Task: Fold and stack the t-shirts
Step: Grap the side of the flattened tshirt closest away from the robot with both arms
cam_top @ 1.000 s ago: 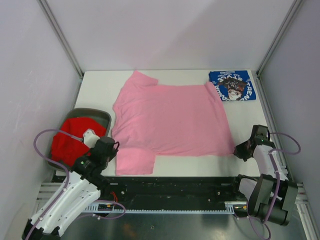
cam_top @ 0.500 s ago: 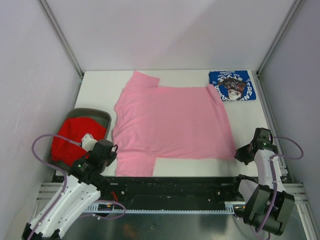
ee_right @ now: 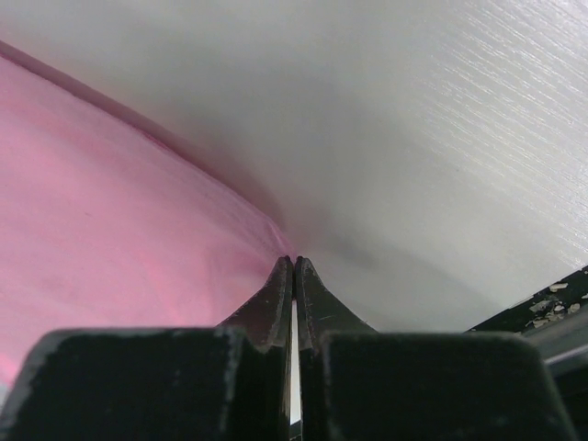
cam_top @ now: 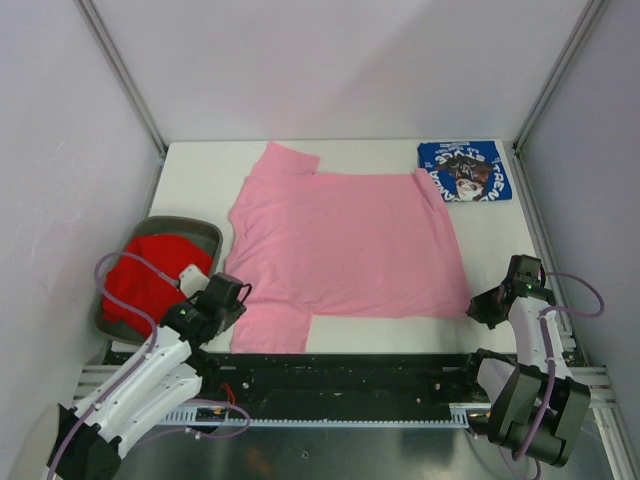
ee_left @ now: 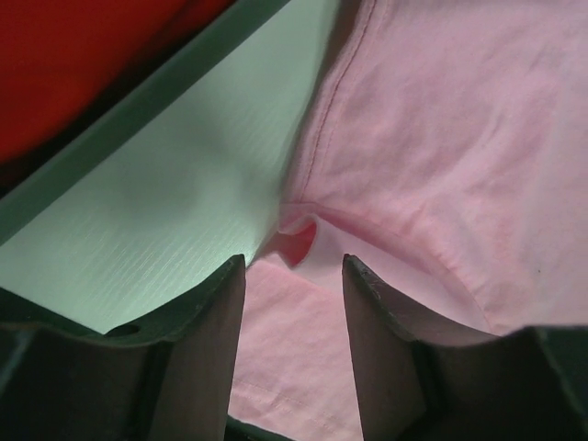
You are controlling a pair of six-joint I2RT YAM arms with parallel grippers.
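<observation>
Shoulder crease of pink t-shirt (cam_top: pixel 345 240), spread flat just right of grey bin (cam_top: pixel 208 231), sits straight ahead of left gripper (ee_left: pixel 294 265); jaws parted, empty. At near hem corner farthest from bin, right gripper (ee_right: pixel 294 261) closed tight; hold on cloth uncertain.

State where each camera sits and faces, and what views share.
Top external: above, behind the robot, looking down at the table; both arms show.
Left wrist: on its arm, looking down past the open left hand at the pink t-shirt and grey bin.
Right wrist: on its arm, looking past the shut right hand at that shirt's corner.
All share the pink t-shirt.
</observation>
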